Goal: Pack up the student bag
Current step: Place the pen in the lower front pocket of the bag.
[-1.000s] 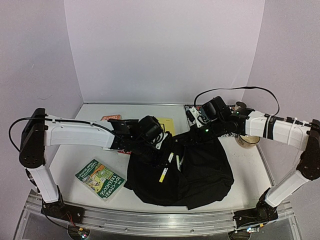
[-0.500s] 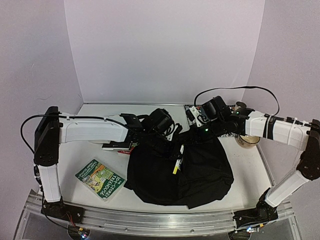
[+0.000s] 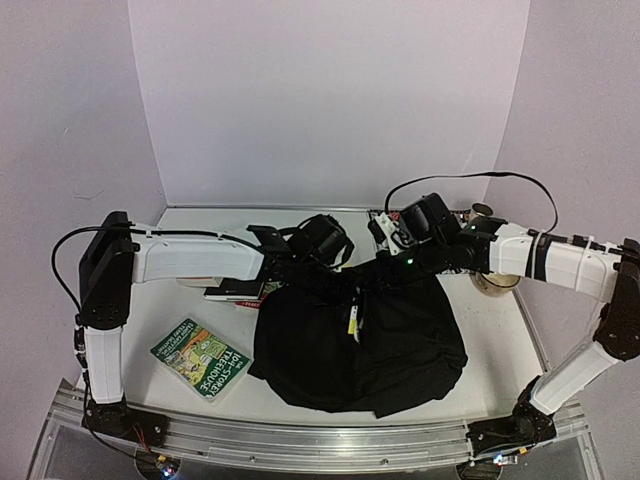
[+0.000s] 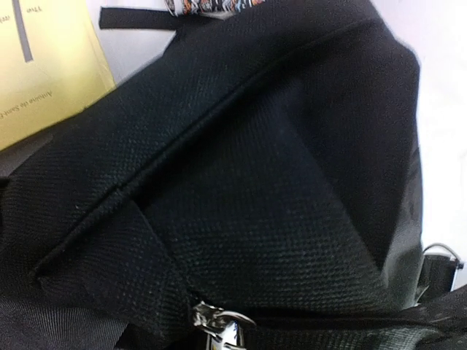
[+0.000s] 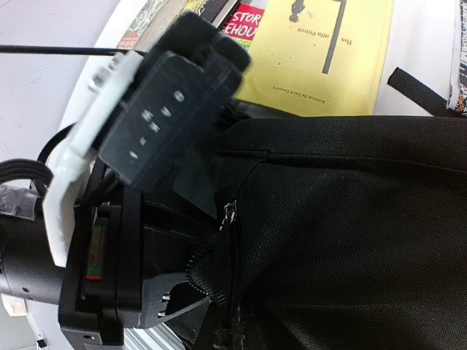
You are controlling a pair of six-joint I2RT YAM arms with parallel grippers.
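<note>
Left arm reaching further right than a second ago, with the left pincer (image 3: 338, 278) now sitting at the top edge of the student bag (image 3: 400, 345). A white-and-yellow pen (image 3: 352, 322) is shifting right too and is now near upright at the left pincer's tip. The bag is slumping on the counter (image 3: 490, 350) between the arms, top edge lifting toward the far side. The right pincer (image 3: 380, 268) is pressing together at that raised edge, hold on fabric unclear. Left pincer spread cannot be told, its fingers not showing; a zipper pull (image 4: 219, 324) is sitting right under its camera. The bag's inside is not showing. A yellow book (image 5: 321, 51) is lying just behind the bag, and a green book (image 3: 200, 358) is lying apart at near left.
</note>
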